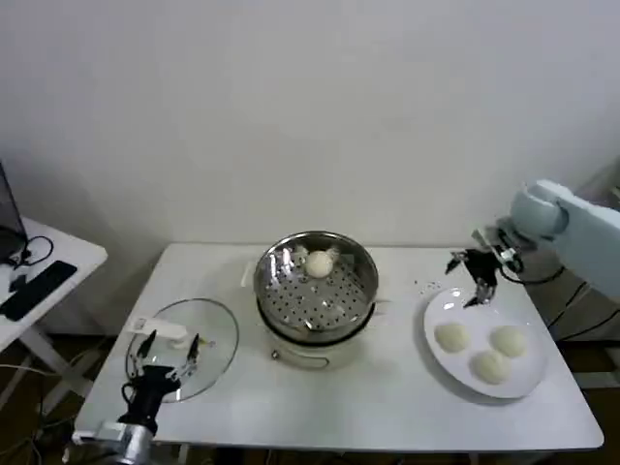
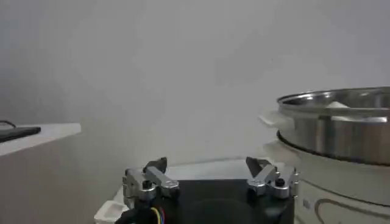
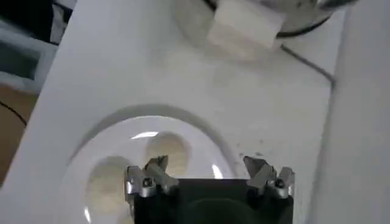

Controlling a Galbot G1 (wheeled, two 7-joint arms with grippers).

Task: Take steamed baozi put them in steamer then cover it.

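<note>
Centrally on the white counter (image 1: 387,387) stands the steamer (image 1: 315,281), its steel basket uncovered, with one steamed baozi (image 1: 319,263) lying on the perforated floor toward the far side. Bare counter runs along the near edge in front of the pot, and more lies open between the pot and the things on either side of it. To the robot's left the cover (image 1: 189,344) lies flat on the counter, near the left front corner, well apart from the steamer. To the right a white plate (image 1: 465,368) sits close to the counter's right edge and carries three more baozi (image 1: 451,336), grouped but not stacked.

The right claw (image 1: 472,276) hangs above the far rim of the plate, pointed down, its fingers spread wide and holding nothing; in the right wrist view the right claw (image 3: 209,176) has two fingertips standing well apart over the plate (image 3: 201,137), with the steamer's white side handle (image 3: 244,24) farther off.

The left claw (image 1: 165,354) hovers low over the near part of the cover, also wide open and empty. From the left wrist view the left claw (image 2: 210,175) looks across the counter, with the steamer (image 2: 341,131) rising close by on one side.

A smaller side table (image 1: 58,262) stands off beyond the counter's left edge.
</note>
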